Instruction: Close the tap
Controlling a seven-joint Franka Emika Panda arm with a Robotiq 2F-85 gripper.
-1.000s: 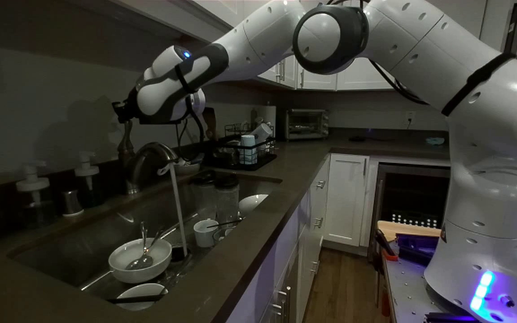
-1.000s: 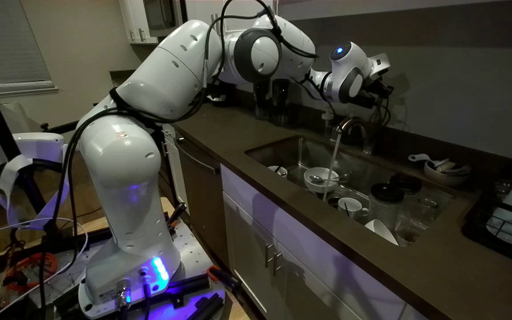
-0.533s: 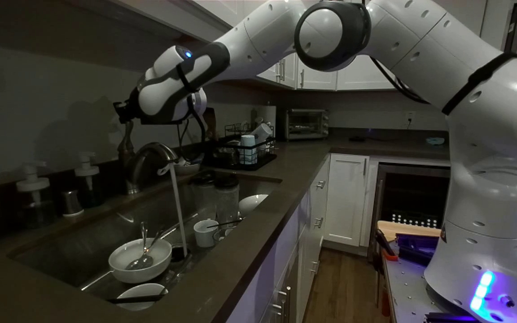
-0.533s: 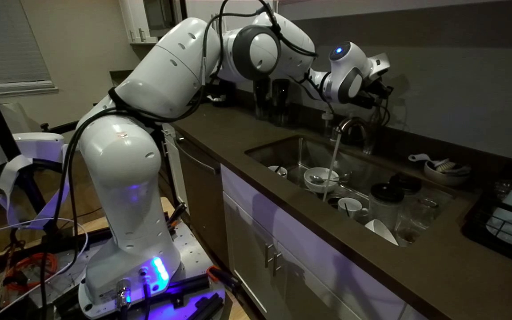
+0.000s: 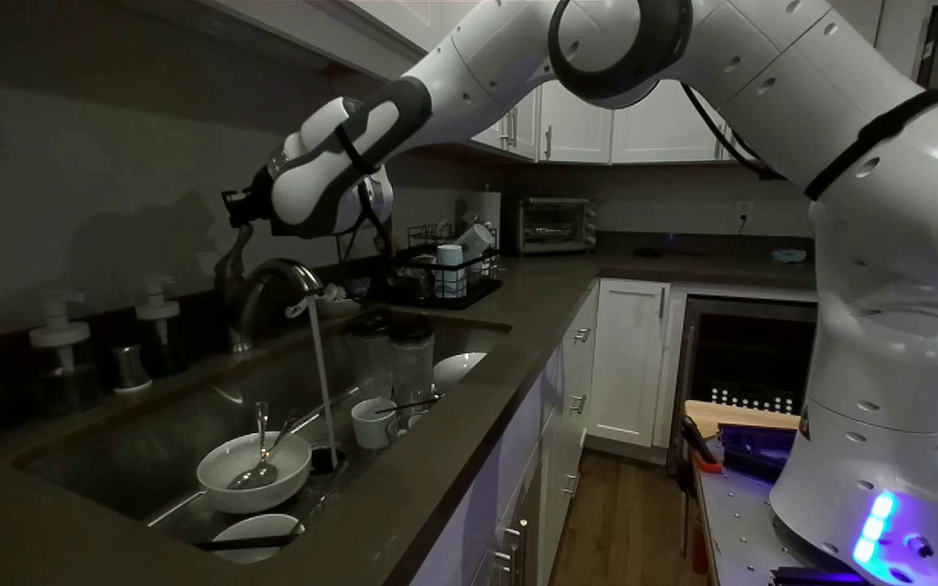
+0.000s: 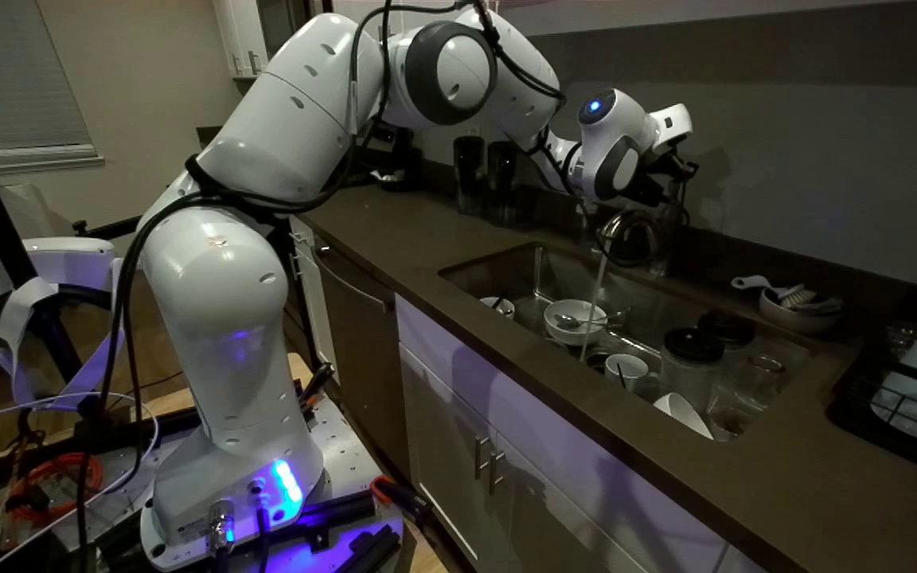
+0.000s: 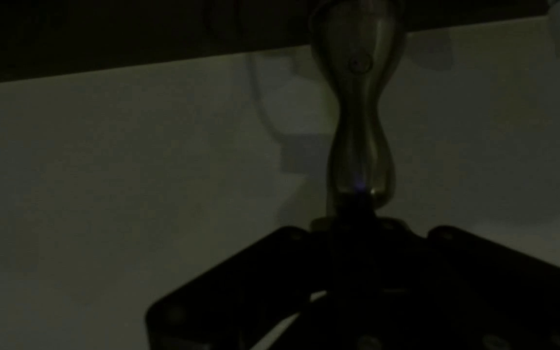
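Note:
The tap (image 5: 251,308) is a grey gooseneck at the back of the sink; it also shows in an exterior view (image 6: 616,226), partly behind hanging cable. Water (image 5: 322,382) runs from its spout. Its lever (image 5: 232,259) rises at the rear and leans toward the sink at its top. In the wrist view the lever (image 7: 360,146) hangs down to my fingertips. My gripper (image 5: 236,209) is just above the lever's tip. In the wrist view the gripper (image 7: 357,210) looks shut, its dark fingertips overlapping the lever's end. Whether they touch it is too dark to tell.
The wall stands close behind the tap. Soap dispensers (image 5: 60,332) are beside it. The sink holds a white bowl (image 5: 254,472) with spoons, a mug (image 5: 373,423) and lidded jars (image 6: 689,370). A dish rack (image 5: 469,285) is farther along the counter.
My gripper has moved away from the wall toward the sink and slightly down. The lever's top has tilted the same way. The water still runs.

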